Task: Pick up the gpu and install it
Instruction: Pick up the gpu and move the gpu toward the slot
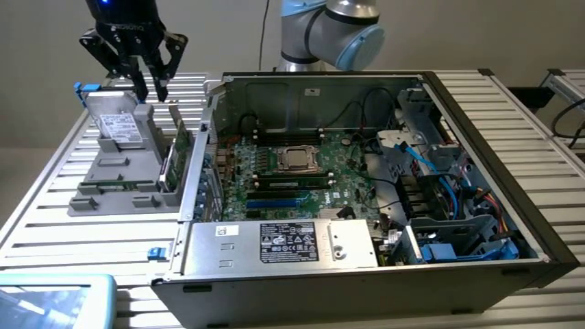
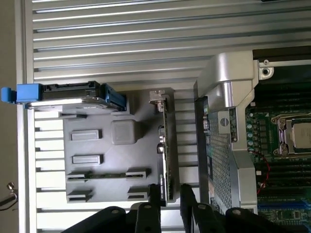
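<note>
One card matters here: the gpu (image 1: 178,154) stands on its long edge in the grey holder (image 1: 109,168), slotted along the side of the holder that faces the open computer case (image 1: 302,89). Its long axis runs the length of that side, parallel to the case wall. At the holder's opposite side a hard drive (image 1: 117,127) with blue tabs is propped up. The gripper (image 1: 153,94) hangs above the holder's middle to near part, over the card's line, and appears clear of it rather than touching. From the wrist view the gpu (image 2: 164,150) is a thin strip seen edge-on, running straight away from the gripper (image 2: 170,194). The dark fingers (image 2: 154,194) are parted, one to each side of the strip, so the opening lies across the card's thickness and nothing is held between them. The card therefore lies directly below the pincer, slightly toward the holder's middle. The gripper points straight down, and the arm's grey and blue joints show beyond the holder, behind the case.
</note>
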You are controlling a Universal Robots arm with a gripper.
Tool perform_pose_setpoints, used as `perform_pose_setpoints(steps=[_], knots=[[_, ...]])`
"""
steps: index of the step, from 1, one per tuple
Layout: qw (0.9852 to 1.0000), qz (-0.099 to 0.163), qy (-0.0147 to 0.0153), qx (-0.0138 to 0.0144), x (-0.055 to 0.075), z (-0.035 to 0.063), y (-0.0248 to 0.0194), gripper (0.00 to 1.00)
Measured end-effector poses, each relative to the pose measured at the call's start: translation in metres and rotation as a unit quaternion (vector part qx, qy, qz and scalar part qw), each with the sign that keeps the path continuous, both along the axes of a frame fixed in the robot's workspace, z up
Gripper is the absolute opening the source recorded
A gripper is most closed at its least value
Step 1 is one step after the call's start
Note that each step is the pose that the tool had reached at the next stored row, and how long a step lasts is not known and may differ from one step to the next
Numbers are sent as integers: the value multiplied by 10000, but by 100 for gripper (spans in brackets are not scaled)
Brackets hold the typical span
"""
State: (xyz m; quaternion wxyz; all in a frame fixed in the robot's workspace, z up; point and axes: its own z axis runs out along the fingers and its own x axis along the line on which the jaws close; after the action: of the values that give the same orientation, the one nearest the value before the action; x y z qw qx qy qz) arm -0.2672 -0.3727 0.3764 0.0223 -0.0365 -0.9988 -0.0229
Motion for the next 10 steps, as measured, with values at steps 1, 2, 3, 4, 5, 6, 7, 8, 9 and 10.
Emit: perform_pose_setpoints(steps=[1, 2, 3, 4, 5, 6, 7, 8, 9, 10], knots=[[10000, -1, -4, 2, -4, -3, 0, 37], [10000, -1, -8, 7, -15, -5, 0, 37], [10000, 3, -17, 19, -31, -9, 0, 44], [10000, 14, -26, 38, -43, -16, -1, 44], [10000, 34, -31, 62, -52, -24, -1, 44], [9999, 59, -34, 86, -60, -32, -1, 44], [9999, 82, -37, 105, -70, -43, -1, 44], [9999, 102, -40, 120, -81, -54, -1, 44], [9998, 122, -42, 134, -96, -67, -1, 44], [9998, 136, -43, 142, -113, -79, -1, 44]])
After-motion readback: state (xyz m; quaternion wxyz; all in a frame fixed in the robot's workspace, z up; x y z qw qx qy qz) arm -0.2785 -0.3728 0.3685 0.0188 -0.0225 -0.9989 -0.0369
